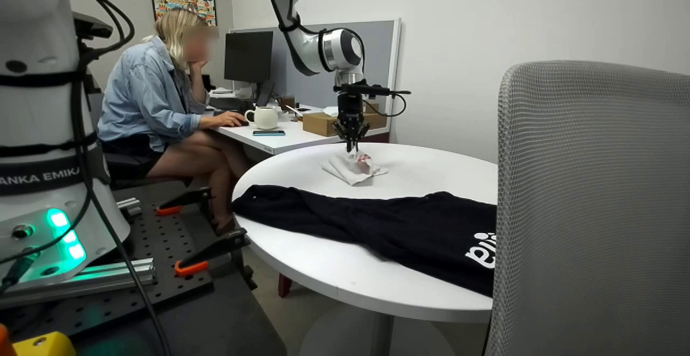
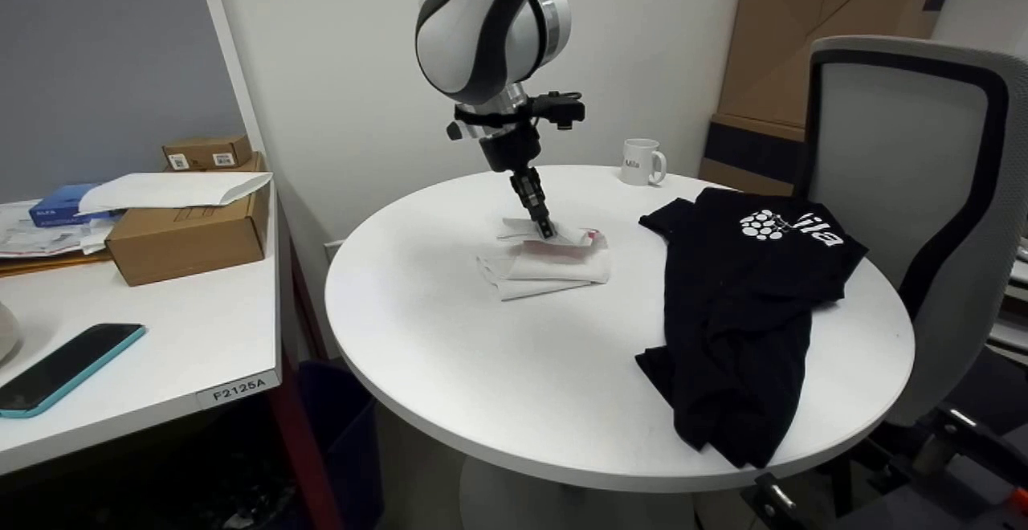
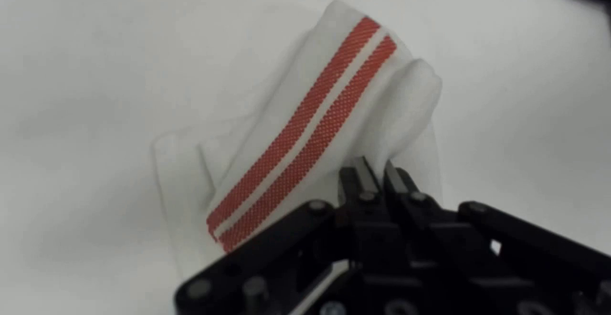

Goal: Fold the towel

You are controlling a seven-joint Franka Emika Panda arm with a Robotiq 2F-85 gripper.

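The towel is a small white cloth with two red stripes. It lies partly folded and rumpled on the round white table, and shows in both exterior views (image 1: 347, 171) (image 2: 554, 265). In the wrist view the towel (image 3: 305, 129) has its striped band running diagonally. My gripper (image 3: 377, 174) points down with its fingertips close together, and a bunched fold of the towel is pinched between them. The gripper also shows in both exterior views (image 1: 352, 147) (image 2: 548, 230), with the pinched part raised a little above the lower layers. The cloth under the fingers is partly hidden.
A large black garment (image 1: 388, 221) (image 2: 739, 329) with white lettering lies on the round table (image 2: 450, 385) beside the towel. A white mug (image 2: 640, 162) stands near the table's edge. A grey chair (image 1: 593, 199) stands against the table. A person sits at a neighbouring desk (image 2: 161, 305).
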